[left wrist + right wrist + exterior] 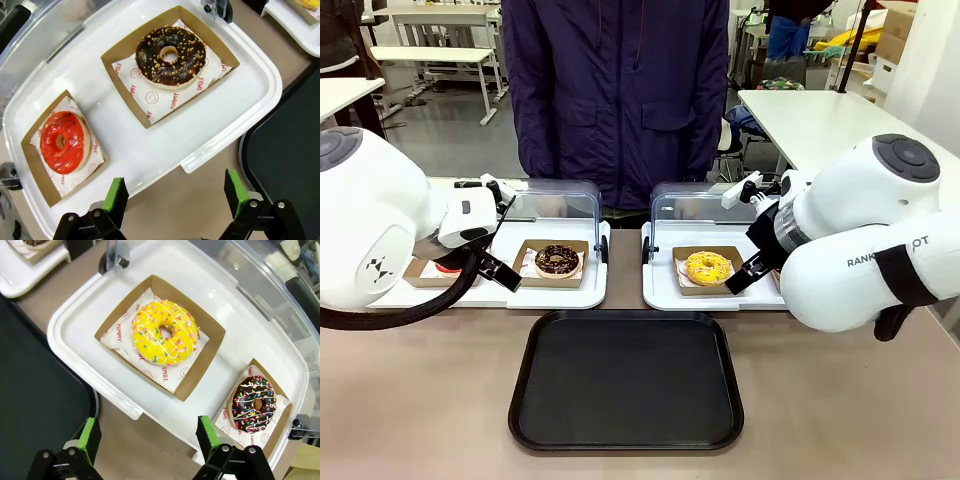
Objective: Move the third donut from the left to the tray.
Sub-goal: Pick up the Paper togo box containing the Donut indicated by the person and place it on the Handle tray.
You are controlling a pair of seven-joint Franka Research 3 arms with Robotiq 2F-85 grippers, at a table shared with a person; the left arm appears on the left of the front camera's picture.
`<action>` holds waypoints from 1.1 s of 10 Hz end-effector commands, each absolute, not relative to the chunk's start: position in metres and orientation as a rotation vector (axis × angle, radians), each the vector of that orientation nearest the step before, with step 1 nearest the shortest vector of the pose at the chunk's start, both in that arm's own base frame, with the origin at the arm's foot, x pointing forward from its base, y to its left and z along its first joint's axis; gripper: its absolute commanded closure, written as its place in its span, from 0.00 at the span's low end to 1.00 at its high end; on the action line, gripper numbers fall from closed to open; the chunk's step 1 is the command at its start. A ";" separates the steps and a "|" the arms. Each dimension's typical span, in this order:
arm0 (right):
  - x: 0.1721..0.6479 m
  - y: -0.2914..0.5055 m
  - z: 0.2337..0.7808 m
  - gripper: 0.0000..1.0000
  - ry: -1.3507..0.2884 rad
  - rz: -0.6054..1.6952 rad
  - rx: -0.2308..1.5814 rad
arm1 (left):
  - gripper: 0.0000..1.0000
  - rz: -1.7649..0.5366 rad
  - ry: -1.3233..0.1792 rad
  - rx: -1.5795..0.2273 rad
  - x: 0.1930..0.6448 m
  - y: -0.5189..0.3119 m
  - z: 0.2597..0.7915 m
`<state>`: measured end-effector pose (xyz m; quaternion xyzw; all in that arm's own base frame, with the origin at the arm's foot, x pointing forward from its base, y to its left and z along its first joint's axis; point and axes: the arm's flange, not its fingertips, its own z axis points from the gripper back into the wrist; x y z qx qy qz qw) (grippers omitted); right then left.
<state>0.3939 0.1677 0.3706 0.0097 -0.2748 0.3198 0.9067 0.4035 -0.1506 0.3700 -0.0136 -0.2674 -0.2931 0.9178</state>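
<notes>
The third donut from the left (707, 267) has bright yellow icing with coloured sprinkles and sits in a brown cardboard holder on the right white tray. My right gripper (148, 432) hangs open just in front of and above that tray's near edge, with the yellow donut (165, 332) ahead of its fingers and nothing between them. The black tray (625, 440) lies in the middle of the table's near side, and its rim also appears in the right wrist view (35, 390). My left gripper (175, 192) is open over the near edge of the left white tray.
The left white tray (555, 292) holds a red-iced donut (64, 141) and a chocolate donut with nuts (170, 55). A chocolate donut with sprinkles (255, 402) sits beside the yellow one. Clear lids stand raised behind both trays. A person (620, 100) stands at the far side.
</notes>
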 end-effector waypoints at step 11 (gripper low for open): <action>0.436 -0.019 0.536 0.00 -0.645 0.729 0.408 | 0.00 -0.886 -0.431 -0.505 0.488 0.023 0.514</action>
